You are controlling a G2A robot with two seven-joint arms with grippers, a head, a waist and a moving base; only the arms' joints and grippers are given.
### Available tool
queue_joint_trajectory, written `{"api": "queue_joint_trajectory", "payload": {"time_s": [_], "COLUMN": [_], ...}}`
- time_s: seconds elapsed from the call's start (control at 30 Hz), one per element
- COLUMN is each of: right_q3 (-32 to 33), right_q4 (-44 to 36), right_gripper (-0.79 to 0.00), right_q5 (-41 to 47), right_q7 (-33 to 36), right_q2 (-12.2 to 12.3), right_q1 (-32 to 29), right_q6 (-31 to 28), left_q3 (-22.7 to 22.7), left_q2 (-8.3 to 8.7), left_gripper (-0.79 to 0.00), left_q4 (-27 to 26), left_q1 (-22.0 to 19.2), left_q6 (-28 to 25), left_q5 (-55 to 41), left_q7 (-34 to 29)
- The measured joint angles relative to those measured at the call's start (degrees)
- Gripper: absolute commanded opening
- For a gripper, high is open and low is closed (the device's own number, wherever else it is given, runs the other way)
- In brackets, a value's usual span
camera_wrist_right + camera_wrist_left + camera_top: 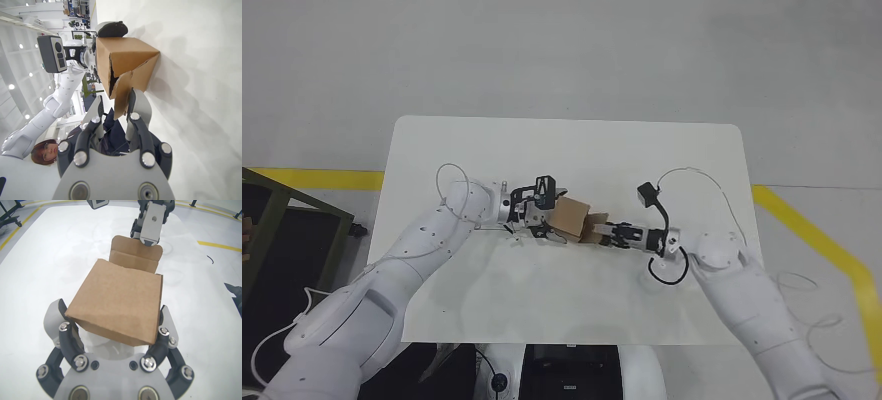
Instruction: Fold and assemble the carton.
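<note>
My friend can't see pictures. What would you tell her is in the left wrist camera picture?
A brown cardboard carton lies on a white table, its near end between the open fingers of the left gripper, one finger on each side. At its far end a flap sticks out, with the right gripper at the flap's edge.

The carton [570, 216] lies near the middle of the table [642, 150], left gripper [539, 218] at its left end, right gripper [604, 235] at its right
</note>
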Motion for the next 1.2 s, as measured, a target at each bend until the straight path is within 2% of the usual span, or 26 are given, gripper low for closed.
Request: {"api": "queue_joint_trajectory", "payload": {"time_s": [0.07, 0.17, 0.23, 0.33, 0.4, 0.43, 0.67, 0.77, 0.93, 0.97, 1.0, 1.1, 1.2], "right_q3": [-0.47, -1.15, -1.42, -1.77, -2.08, -2.21, -3.39, -3.94, -4.82, -4.97, -5.16, -5.52, -5.70], "right_q4": [0.60, 1.34, 1.87, 2.81, 3.67, 4.08, 7.43, 8.95, 11.41, 11.80, 12.27, 13.17, 13.90], "right_gripper": [-0.533, -0.446, -0.428, -0.480, -0.597, -0.616, -0.631, -0.696, -0.730, -0.779, -0.785, -0.785, -0.748], "right_q5": [1.02, 2.94, 3.90, 4.88, 5.77, 6.29, 10.24, 11.16, 11.24, 11.07, 10.86, 10.68, 10.44], "right_q7": [0.62, 1.28, 0.94, 0.08, -0.19, -0.14, 2.08, 2.81, 2.86, 2.71, 2.47, 2.18, 1.94], "right_q2": [-0.20, -0.56, -0.76, -1.04, -1.25, -1.35, -2.10, -2.43, -2.91, -2.99, -3.09, -3.32, -3.47], "right_q1": [0.43, 1.00, 1.27, 1.64, 1.92, 2.03, 3.34, 4.08, 5.28, 5.47, 5.70, 6.13, 6.42], "right_q6": [-1.13, -3.55, -4.82, -5.36, -5.41, -5.50, -6.89, -7.43, -7.53, -7.47, -7.39, -7.36, -7.33], "left_q3": [-0.03, -0.08, -0.10, -0.10, -0.09, -0.08, -0.04, -0.03, -0.05, -0.06, -0.07, -0.09, -0.13], "left_q2": [0.01, 0.04, 0.05, 0.07, 0.08, 0.08, 0.03, -0.01, -0.05, -0.06, -0.06, -0.05, -0.04], "left_gripper": [0.000, 0.000, 0.000, 0.000, 0.000, 0.000, 0.000, 0.000, 0.000, 0.000, 0.000, 0.000, 0.000], "left_q4": [0.10, 0.20, 0.20, 0.20, 0.17, 0.18, 0.20, 0.13, -0.02, -0.05, -0.09, -0.18, -0.23], "left_q1": [0.01, 0.02, 0.02, 0.04, 0.04, 0.04, 0.09, 0.09, 0.11, 0.11, 0.11, 0.13, 0.14], "left_q6": [-0.01, 0.03, 0.04, 0.03, -0.04, -0.09, -0.01, -0.01, -0.02, -0.05, -0.08, -0.18, -0.23], "left_q5": [0.01, -0.01, 0.00, 0.10, 0.14, 0.14, 0.07, -0.06, -0.24, -0.27, -0.31, -0.34, -0.37], "left_q7": [0.08, 0.10, 0.11, 0.00, -0.03, -0.05, -0.73, -0.99, -1.44, -1.51, -1.58, -1.75, -1.84]}}
